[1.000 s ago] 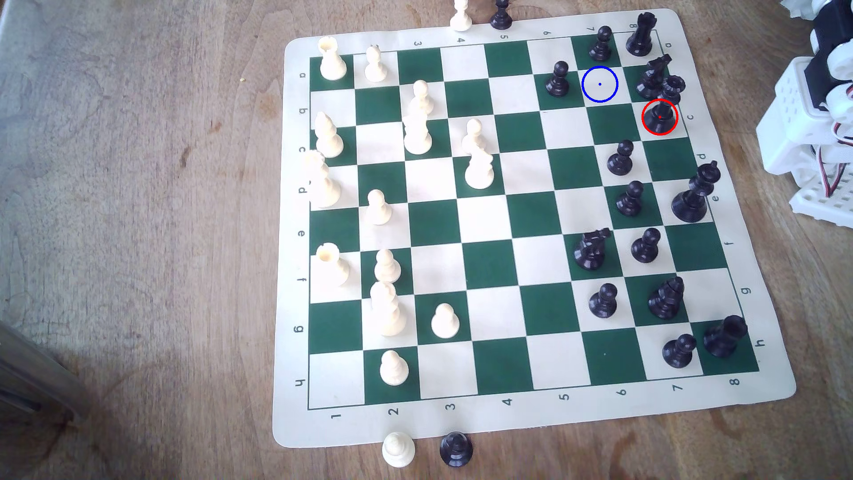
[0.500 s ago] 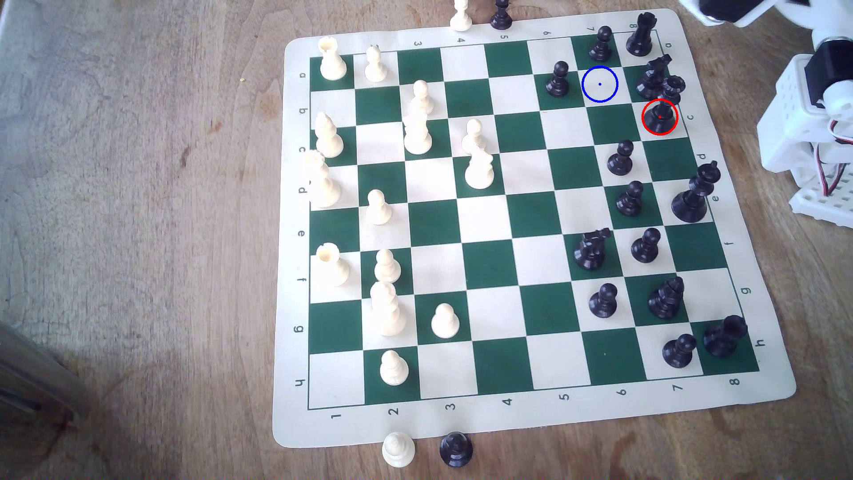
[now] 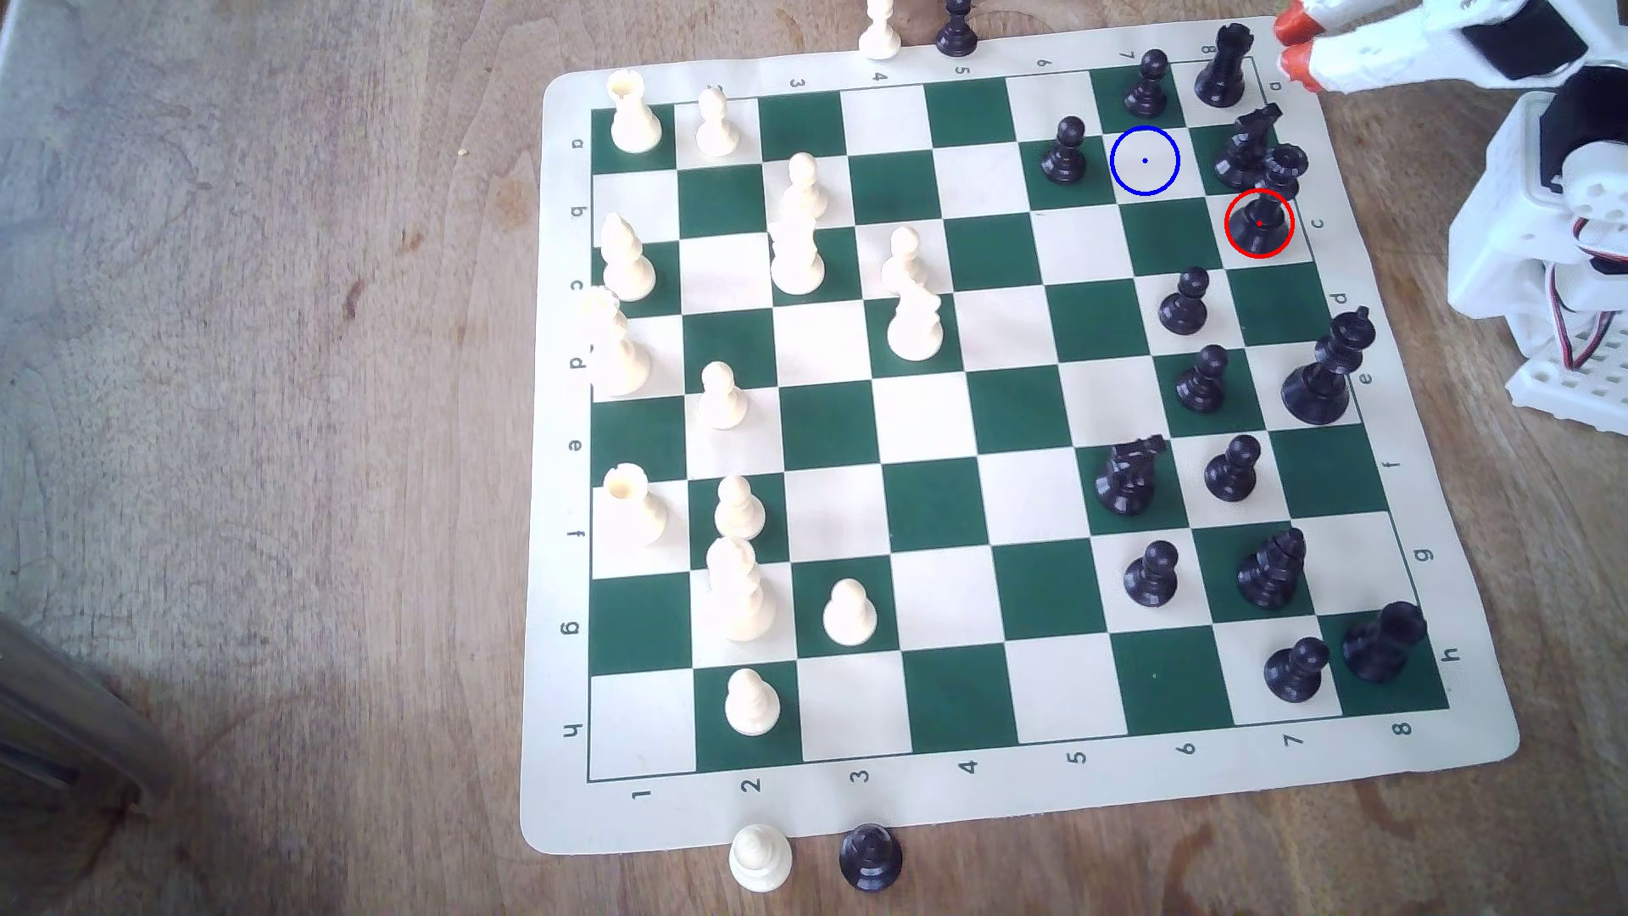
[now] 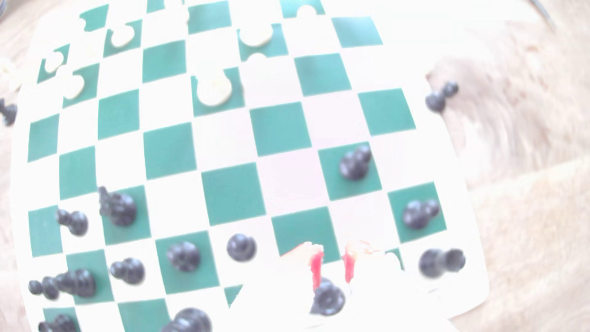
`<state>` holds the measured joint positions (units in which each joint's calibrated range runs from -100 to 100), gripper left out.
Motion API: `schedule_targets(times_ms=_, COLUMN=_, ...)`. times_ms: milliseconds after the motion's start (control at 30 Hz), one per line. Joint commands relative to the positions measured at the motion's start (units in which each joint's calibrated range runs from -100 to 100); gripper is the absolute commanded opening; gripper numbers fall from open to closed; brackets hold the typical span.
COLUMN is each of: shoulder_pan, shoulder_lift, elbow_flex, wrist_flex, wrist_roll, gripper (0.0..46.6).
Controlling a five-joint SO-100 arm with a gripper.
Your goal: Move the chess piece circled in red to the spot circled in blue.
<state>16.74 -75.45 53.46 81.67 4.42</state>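
Since a second ago: the claw [image 3: 1291, 46] has swung in over the board's far right corner in the exterior view.
Claw: released, empty.
Black queen [image 3: 1261, 216]: untouched in the red ring.
Blue-ringed square [image 3: 1144, 161]: vacant; approach just begun.

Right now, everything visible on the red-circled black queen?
The black queen looks like matte dark plastic: wide round base, slim stem, notched coronet top. It stands upright on a cream square at the board's edge, on the exterior view's right, with a red ring drawn around its base. A black knight stands close behind it; whether they touch is unclear. The pincer is apart from it.
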Motion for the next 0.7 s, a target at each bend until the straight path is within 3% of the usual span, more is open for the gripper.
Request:
schedule_targets(times_ms=0, shoulder_pan=3.7, shoulder_lift=15.1, elbow_flex=-8.6, wrist_flex=0.1, wrist_roll=0.4, gripper=6.5)
schedule_targets(times_ms=200, shoulder_pan=5.0, shoulder_lift=24.1, elbow_flex=-9.7, wrist_flex=1.6, wrist_roll=-0.1, gripper=8.7)
schedule_targets(times_ms=367, shoulder_pan=5.4, shoulder_lift=28.8, elbow_flex=-10.3, wrist_flex=0.6, wrist_roll=-2.2, gripper=11.2)
schedule_targets(times_ms=500, shoulder_pan=6.8, shoulder_lift=29.4, elbow_flex=-10.3, wrist_flex=-0.5, wrist_roll=-2.0, gripper=15.9)
schedule_targets(times_ms=667, shoulder_pan=8.6, shoulder_lift=30.1, elbow_flex=-8.7, wrist_flex=-1.7, wrist_roll=-1.4, gripper=14.4)
